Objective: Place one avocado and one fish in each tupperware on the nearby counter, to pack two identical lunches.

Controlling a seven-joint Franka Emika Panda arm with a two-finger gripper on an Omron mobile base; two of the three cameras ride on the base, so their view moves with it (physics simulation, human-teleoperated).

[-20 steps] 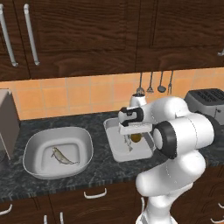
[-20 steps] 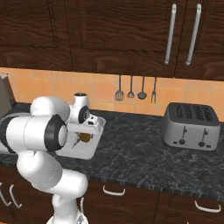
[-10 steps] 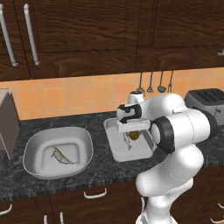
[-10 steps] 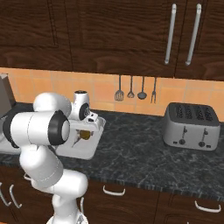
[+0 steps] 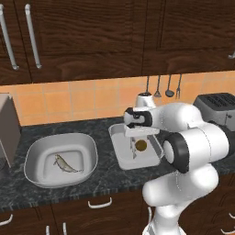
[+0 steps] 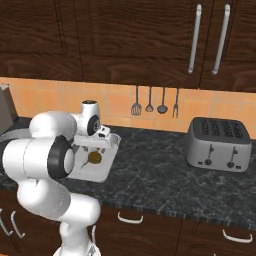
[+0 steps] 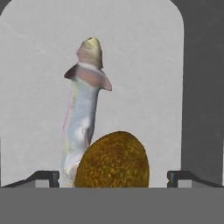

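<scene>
My gripper point(image 5: 140, 137) hangs just over the rectangular pale tupperware point(image 5: 120, 160) on the dark counter point(image 5: 105, 176). Its jaws stand open, the two tips wide apart in the hand view. Between them, touching neither, a brown-olive avocado point(image 7: 113, 159) rests on the tray floor. A slim grey fish point(image 7: 85, 109) lies right beside it. From the right base view the same avocado point(image 6: 94, 158) shows under the gripper point(image 6: 95, 147) in the tupperware point(image 6: 107, 172). To the left sits a rounder pale tray point(image 5: 34, 153) holding another fish point(image 5: 65, 164).
A silver toaster point(image 6: 218, 145) stands on the counter to the right. Kitchen utensils point(image 6: 155, 102) hang on the orange tiled wall behind. A grey box point(image 5: 7, 128) rises at the far left. Dark cabinets run above, drawers below.
The jaws have spread wider and the avocado now lies free in the tupperware beside the fish. The arm has barely moved.
</scene>
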